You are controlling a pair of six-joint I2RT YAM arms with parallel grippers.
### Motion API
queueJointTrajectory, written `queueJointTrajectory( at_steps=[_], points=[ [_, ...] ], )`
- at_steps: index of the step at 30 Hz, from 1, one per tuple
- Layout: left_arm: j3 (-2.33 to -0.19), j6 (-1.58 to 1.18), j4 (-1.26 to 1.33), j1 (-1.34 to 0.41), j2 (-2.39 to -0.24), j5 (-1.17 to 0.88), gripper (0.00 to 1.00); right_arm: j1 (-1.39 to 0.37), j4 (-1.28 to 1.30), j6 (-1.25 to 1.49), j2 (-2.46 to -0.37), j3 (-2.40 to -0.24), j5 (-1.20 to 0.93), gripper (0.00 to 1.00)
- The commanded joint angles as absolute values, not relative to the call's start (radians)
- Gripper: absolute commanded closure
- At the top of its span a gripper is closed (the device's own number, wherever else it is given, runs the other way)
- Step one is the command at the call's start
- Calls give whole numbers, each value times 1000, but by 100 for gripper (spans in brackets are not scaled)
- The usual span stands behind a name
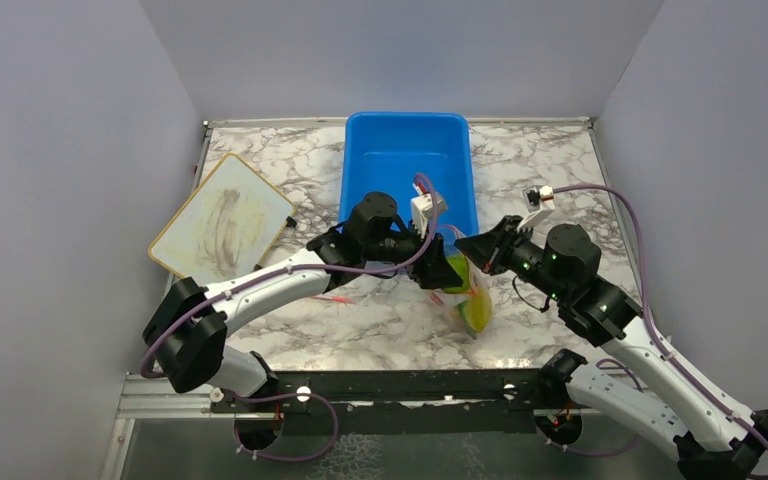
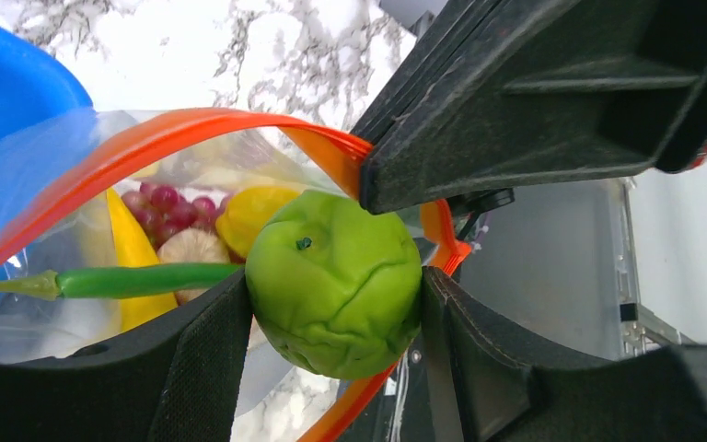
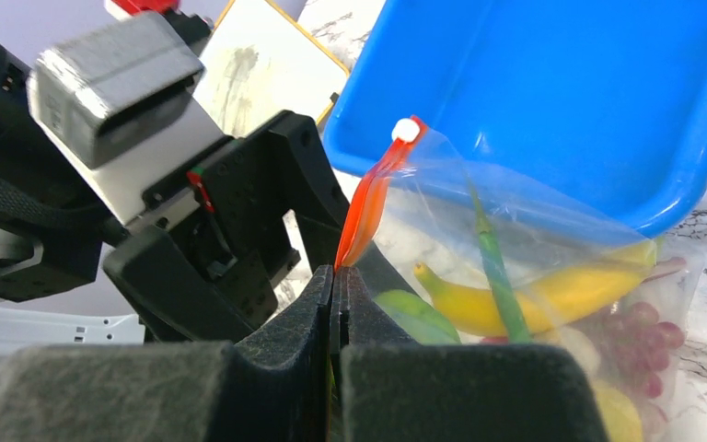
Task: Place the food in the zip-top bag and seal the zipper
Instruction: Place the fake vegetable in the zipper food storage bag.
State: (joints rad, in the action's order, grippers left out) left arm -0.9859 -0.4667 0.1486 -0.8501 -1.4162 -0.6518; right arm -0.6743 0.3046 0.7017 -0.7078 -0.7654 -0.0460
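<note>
My left gripper is shut on the green lime and holds it at the open mouth of the clear zip-top bag. The orange-red zipper curves around the mouth. Inside the bag lie the yellow banana, purple grapes, a garlic bulb, a yellow lemon and the chili's green stem. My right gripper is shut on the zipper, holding the bag up. In the top view both grippers meet at the bag by the tub's near right corner.
The rigid blue tub stands behind the bag at the table's middle back. A framed board lies at the left. A thin red stick lies on the marble under the left arm. Grey walls enclose three sides.
</note>
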Motion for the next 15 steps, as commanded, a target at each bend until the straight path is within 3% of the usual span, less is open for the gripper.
queueJointTrajectory(
  at_steps=[1, 3, 5, 11, 15],
  points=[
    [-1029, -393, 82, -871, -1421, -547, 52, -678, 242, 684, -704, -780, -94, 99],
    [-1054, -326, 16, -873, -1411, -505, 37, -678, 250, 662, -704, -780, -97, 99],
    [-1072, -263, -42, -873, -1388, -439, 30, -678, 249, 635, -697, -766, -100, 99],
    [-1057, 82, -106, -873, -1265, -423, 26, -678, 308, 568, -665, -761, -74, 99],
    [-977, 274, -48, -872, -1158, -424, 18, -678, 356, 536, -667, -779, -89, 99]
  ],
)
